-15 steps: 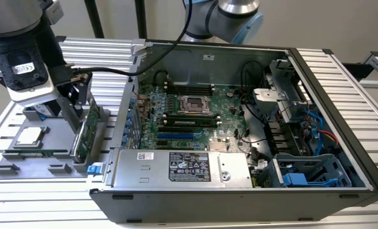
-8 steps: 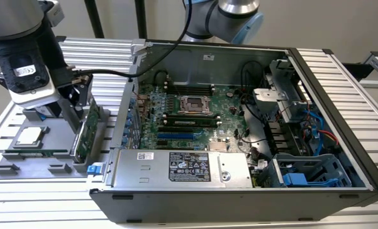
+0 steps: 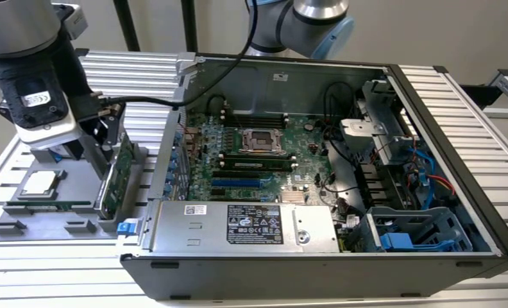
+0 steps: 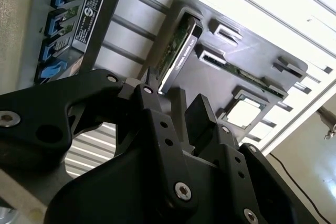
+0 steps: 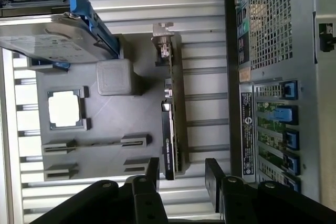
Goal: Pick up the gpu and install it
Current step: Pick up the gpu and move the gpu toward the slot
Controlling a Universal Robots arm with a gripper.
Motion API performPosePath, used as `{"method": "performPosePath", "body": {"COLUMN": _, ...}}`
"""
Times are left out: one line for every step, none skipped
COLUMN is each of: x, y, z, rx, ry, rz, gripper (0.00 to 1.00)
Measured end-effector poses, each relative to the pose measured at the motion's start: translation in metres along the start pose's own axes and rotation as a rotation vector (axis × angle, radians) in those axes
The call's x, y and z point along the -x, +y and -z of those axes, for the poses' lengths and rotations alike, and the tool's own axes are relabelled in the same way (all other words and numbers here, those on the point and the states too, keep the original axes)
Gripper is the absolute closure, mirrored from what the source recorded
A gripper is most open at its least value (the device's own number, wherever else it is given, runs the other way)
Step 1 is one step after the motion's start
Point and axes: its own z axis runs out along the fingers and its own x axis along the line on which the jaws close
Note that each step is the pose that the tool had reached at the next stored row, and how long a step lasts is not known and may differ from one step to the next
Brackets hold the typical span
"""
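Note:
The gpu (image 3: 113, 176) stands on its long edge in a slot of the grey holder tray (image 3: 31, 221), at the exterior view's left beside the open computer case (image 3: 425, 128). It is a green card with a black cooler, and its silver bracket (image 5: 164, 38) is at the far end. My gripper (image 3: 104, 136) hangs just above it. In both wrist views the gripper (image 5: 182, 174) (image 4: 176, 111) is open, its black fingers (image 5: 152, 171) spread to either side of the gpu (image 5: 170, 129) (image 4: 178, 51) without touching it.
The tray (image 5: 121, 114) also holds a processor chip (image 5: 65, 108), a narrow memory stick (image 5: 94, 144) and a silver hard drive in a blue frame (image 5: 52, 38). Inside the case lie the motherboard (image 3: 237, 144), a blue card slot (image 3: 237, 182), the power supply (image 3: 245, 224) and cables.

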Motion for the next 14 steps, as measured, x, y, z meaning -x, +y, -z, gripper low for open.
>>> {"method": "performPosePath", "body": {"x": 0.0, "y": 0.0, "z": -0.0004, "rx": 0.0, "ry": 0.0, "rz": 0.0, "gripper": 0.0}}
{"method": "performPosePath", "body": {"x": 0.0, "y": 0.0, "z": -0.0008, "rx": -0.0001, "ry": 0.0001, "rz": 0.0, "gripper": 0.0}}
{"method": "performPosePath", "body": {"x": 0.0, "y": -0.0001, "z": -0.0013, "rx": 0.0, "ry": 0.0, "rz": 0.0, "gripper": 0.0}}
{"method": "performPosePath", "body": {"x": -0.0001, "y": -0.0001, "z": -0.002, "rx": 0.0, "ry": 0.0, "rz": 0.0, "gripper": 0.0}}
{"method": "performPosePath", "body": {"x": -0.0001, "y": -0.0001, "z": -0.0027, "rx": 0.0, "ry": 0.0, "rz": 0.0, "gripper": 0.0}}
{"method": "performPosePath", "body": {"x": -0.0002, "y": -0.0001, "z": -0.0033, "rx": 0.0, "ry": 0.0, "rz": 0.0, "gripper": 0.0}}
{"method": "performPosePath", "body": {"x": -0.0002, "y": -0.0001, "z": -0.0037, "rx": -0.0001, "ry": 0.0001, "rz": 0.0, "gripper": 0.0}}
{"method": "performPosePath", "body": {"x": -0.0002, "y": -0.0001, "z": -0.0038, "rx": -0.0001, "ry": 0.0002, "rz": 0.0, "gripper": 0.0}}
{"method": "performPosePath", "body": {"x": -0.0003, "y": -0.0001, "z": -0.0038, "rx": 0.0, "ry": 0.0002, "rz": 0.0, "gripper": 0.0}}
{"method": "performPosePath", "body": {"x": -0.0003, "y": -0.0001, "z": -0.0039, "rx": 0.0003, "ry": 0.0002, "rz": 0.0, "gripper": 0.0}}
{"method": "performPosePath", "body": {"x": -0.0003, "y": -0.0001, "z": -0.004, "rx": 0.0007, "ry": 0.0001, "rz": 0.0, "gripper": 0.0}}
{"method": "performPosePath", "body": {"x": -0.0002, "y": -0.0002, "z": -0.004, "rx": 0.0011, "ry": 0.0, "rz": 0.0, "gripper": 0.0}}
{"method": "performPosePath", "body": {"x": -0.0002, "y": -0.0002, "z": -0.004, "rx": 0.0012, "ry": 0.0001, "rz": 0.0, "gripper": 0.0}}
{"method": "performPosePath", "body": {"x": -0.0002, "y": -0.0002, "z": -0.0041, "rx": 0.0011, "ry": 0.0001, "rz": 0.0, "gripper": 0.0}}
